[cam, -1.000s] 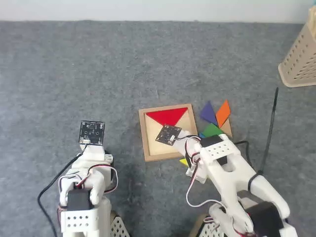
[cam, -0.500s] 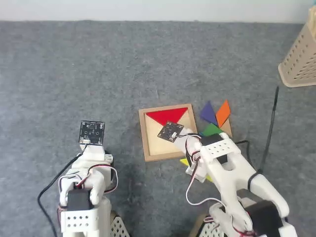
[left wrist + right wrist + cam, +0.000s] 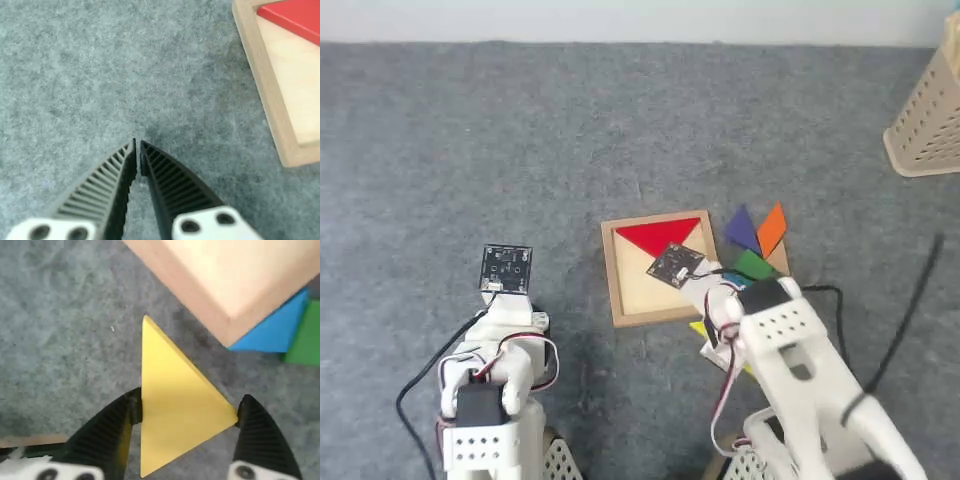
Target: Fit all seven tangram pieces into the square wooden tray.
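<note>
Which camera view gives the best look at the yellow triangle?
The right wrist view: the yellow triangle lies whole between the fingers of the right gripper. In the high view that arm covers most of it, leaving a yellow corner. The left wrist view looks at the tray and the red piece.

Left arm sits lower left in the high view, left gripper pinched together. Right arm is lower right, right gripper closed on the yellow triangle.
</note>
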{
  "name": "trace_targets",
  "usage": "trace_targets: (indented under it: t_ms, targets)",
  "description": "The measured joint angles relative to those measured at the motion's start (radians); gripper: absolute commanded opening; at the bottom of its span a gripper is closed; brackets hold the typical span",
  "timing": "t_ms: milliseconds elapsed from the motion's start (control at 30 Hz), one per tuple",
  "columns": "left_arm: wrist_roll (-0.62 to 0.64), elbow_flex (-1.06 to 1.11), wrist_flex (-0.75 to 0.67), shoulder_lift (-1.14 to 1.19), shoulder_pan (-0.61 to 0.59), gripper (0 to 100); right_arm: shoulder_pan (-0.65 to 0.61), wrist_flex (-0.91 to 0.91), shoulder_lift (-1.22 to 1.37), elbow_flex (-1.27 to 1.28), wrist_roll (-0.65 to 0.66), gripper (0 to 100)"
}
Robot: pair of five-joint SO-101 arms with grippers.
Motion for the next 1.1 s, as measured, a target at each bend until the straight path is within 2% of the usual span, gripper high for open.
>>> trace_targets:
  t_ms: [167, 333, 633, 733, 1100]
  targets:
    - [0.0, 0.0, 0.0, 0.0, 0.0, 2, 0.0, 0.072, -0.074, -0.04, -0.018, 24.5]
    - [0.0, 0.0, 0.0, 0.0, 0.0, 2, 0.0, 0.121, -0.038, -0.226, -0.112, 24.5]
    - [0.0, 0.0, 0.0, 0.0, 0.0, 2, -0.158, 0.127, 0.414, -0.698, -0.396, 24.5]
    - [0.0, 0.0, 0.0, 0.0, 0.0, 2, -0.186, 0.127, 0.546, -0.812, -0.454, 24.5]
    - [0.0, 0.0, 0.0, 0.0, 0.0, 2, -0.236, 0.032, 0.736, -0.885, -0.744, 24.5]
